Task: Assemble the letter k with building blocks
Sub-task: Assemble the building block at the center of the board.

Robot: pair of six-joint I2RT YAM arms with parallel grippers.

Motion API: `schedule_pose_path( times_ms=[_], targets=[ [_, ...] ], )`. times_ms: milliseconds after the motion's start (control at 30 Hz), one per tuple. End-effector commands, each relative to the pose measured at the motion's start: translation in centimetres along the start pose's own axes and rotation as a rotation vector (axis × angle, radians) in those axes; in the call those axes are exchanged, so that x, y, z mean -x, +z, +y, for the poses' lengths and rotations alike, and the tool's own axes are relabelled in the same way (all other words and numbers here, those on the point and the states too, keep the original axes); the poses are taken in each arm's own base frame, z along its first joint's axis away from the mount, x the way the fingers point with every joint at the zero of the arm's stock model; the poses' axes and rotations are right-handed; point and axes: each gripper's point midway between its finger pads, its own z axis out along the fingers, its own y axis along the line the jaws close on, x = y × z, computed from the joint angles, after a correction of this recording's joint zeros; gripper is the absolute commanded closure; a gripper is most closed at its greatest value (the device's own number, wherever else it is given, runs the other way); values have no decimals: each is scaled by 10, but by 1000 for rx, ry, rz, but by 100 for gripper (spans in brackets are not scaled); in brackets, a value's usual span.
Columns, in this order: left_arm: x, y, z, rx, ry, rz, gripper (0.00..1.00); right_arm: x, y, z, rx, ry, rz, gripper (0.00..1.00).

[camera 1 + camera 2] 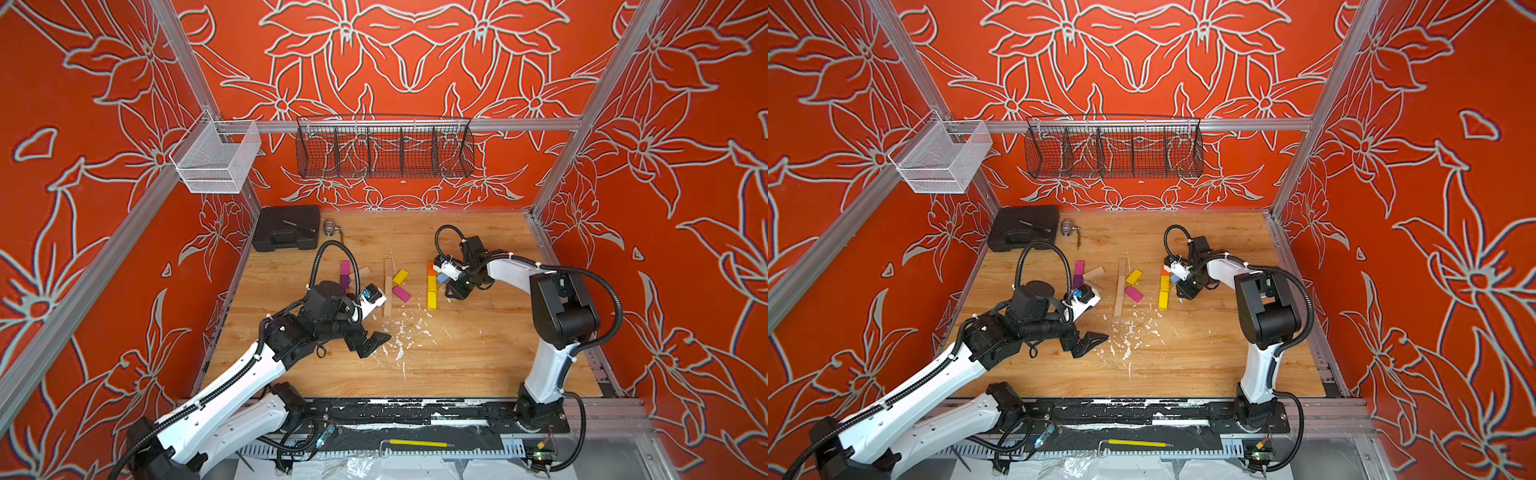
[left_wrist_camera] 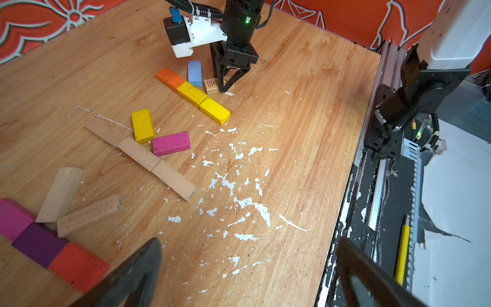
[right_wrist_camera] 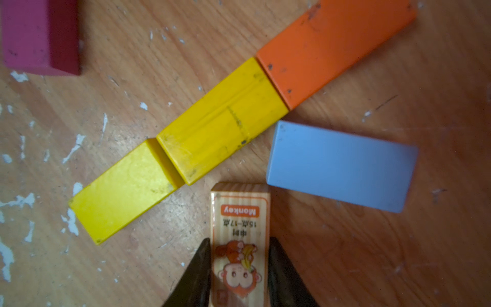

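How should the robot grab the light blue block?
Probably from straight above, pinching the light blue block across its two long sides, near the middle. It lies flat, and that is its narrow way. A gap beside the orange block leaves finger room; the end by the printed block is crowded.

Left arm (image 1: 232, 382) — extended high from the near edge toward the middle of the table (image 1: 478, 365), wrist bent. Left pincer (image 1: 380, 345) sits well above the table, jaws spread wide, holding nothing.

Right arm (image 1: 548, 365) — upright from its base, elbow high, forearm reaching inward, wrist pitched down. Right pincer (image 3: 239, 240) points straight down, both fingers pressed against the long sides of the printed block (image 3: 240, 212).
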Motion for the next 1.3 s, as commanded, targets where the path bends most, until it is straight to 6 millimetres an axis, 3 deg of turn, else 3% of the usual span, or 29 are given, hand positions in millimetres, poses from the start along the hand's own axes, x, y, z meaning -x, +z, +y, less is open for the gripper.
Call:
schedule_pose_path(
  times_ms=[0,1267],
  targets=[
    [5,-1,1,1,14,-15,0,3,0,7,24,-1,-10,65],
    [4,-1,1,2,13,-14,0,16,6,3,27,27,-24,63]
  ],
)
